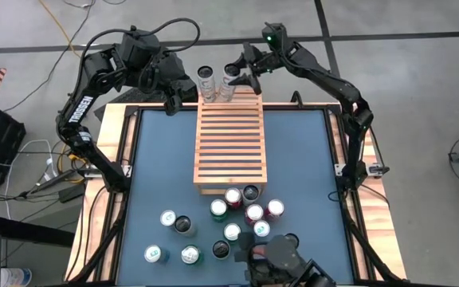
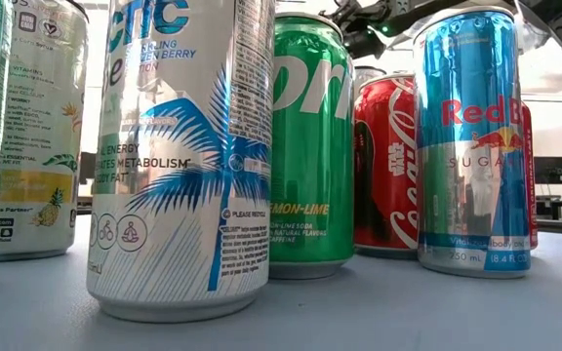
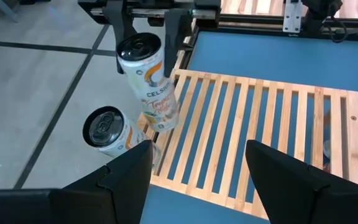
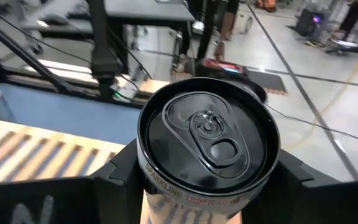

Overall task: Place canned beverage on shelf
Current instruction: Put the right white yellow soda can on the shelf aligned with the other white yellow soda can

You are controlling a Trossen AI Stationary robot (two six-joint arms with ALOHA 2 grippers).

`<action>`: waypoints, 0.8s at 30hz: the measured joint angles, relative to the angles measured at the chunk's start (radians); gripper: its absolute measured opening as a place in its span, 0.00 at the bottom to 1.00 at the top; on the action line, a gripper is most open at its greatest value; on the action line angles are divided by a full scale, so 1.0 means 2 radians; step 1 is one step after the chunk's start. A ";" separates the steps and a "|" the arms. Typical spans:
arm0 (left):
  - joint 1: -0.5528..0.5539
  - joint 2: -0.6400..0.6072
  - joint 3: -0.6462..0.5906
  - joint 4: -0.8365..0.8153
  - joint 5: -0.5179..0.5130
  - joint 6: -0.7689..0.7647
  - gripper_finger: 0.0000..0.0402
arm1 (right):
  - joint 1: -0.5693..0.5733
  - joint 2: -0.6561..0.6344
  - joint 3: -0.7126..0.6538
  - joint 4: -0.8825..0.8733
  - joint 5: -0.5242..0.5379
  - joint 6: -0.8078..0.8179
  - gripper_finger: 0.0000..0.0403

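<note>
- At the far end of the shelf, the right claw is clamped on a white can with a black top, holding it tilted just over the last slats; my guess is that it is being carried in to stand next to the can already there.
- That second white can stands upright at the same far edge, just beside the held one.
- The left claw hangs close to that corner with its fingers spread wide and nothing between them (most likely standing by).
- The left wrist view gives what the overhead one cannot: the held can leans, its base raised clear of the slats, and the right arm's fingers press it from both sides near the top.
- The right wrist view looks straight down on the can's black lid and pull tab, with dark fingers snug on either side.
- Near the front of the blue tabletop a cluster of spare cans waits, well apart from the claws; the low view fills with these, a green can and a blue-and-silver can among them, and hides the shelf.
</note>
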 joint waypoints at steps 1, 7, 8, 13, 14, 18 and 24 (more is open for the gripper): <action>0.000 0.000 0.000 0.000 0.000 -0.002 0.61 | 0.000 0.000 0.000 -0.001 0.003 -0.003 0.55; 0.000 0.000 0.000 0.000 0.000 -0.009 0.61 | -0.005 0.000 0.000 -0.004 0.003 -0.016 0.55; 0.000 0.000 0.000 0.000 0.000 -0.009 0.61 | -0.006 0.000 0.000 -0.006 0.003 -0.019 0.55; 0.000 0.000 0.000 0.000 0.000 -0.009 0.61 | -0.002 0.004 0.001 -0.020 0.011 -0.027 0.55; 0.000 0.000 0.000 0.000 0.000 -0.009 0.61 | 0.001 0.007 0.002 -0.022 0.018 -0.032 0.55; 0.000 0.000 0.000 0.000 0.000 -0.010 0.61 | 0.003 0.018 0.000 -0.034 0.026 -0.034 0.55; 0.000 0.000 0.000 0.000 0.001 -0.010 0.61 | 0.001 0.016 0.001 -0.030 0.033 -0.038 0.55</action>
